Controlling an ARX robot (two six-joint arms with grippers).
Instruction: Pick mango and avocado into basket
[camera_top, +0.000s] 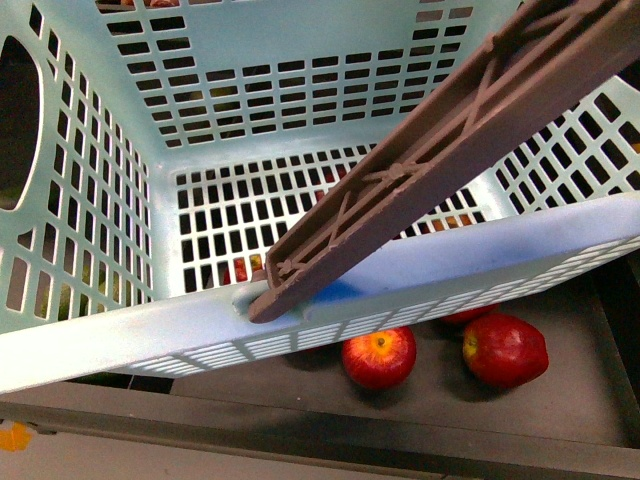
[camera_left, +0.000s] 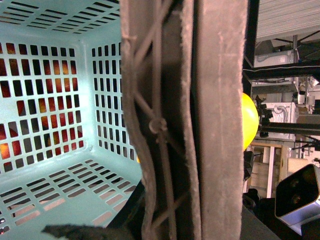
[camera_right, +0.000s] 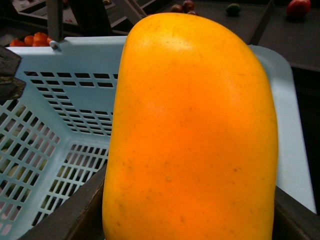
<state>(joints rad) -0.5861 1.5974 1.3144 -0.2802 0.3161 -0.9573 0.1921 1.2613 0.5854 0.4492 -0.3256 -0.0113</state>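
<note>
Mango (camera_right: 190, 135): yellow-orange, clamped between the jaws of the right gripper (camera_right: 190, 227), held near the open basket (camera_right: 75, 60). Basket: aqua, slotted, tilted, with its brown handle (camera_top: 440, 150) raised. Left gripper (camera_left: 165, 225): set close against the handle; whether the jaws are together cannot be told. Red apples (camera_top: 380, 357): at least three, laid on the dark shelf (camera_top: 520, 410) beneath.

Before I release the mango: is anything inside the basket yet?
No fruit shows on the slotted floor of the basket. Its brown handle covers a diagonal strip; the near wall hides the front edge.
</note>
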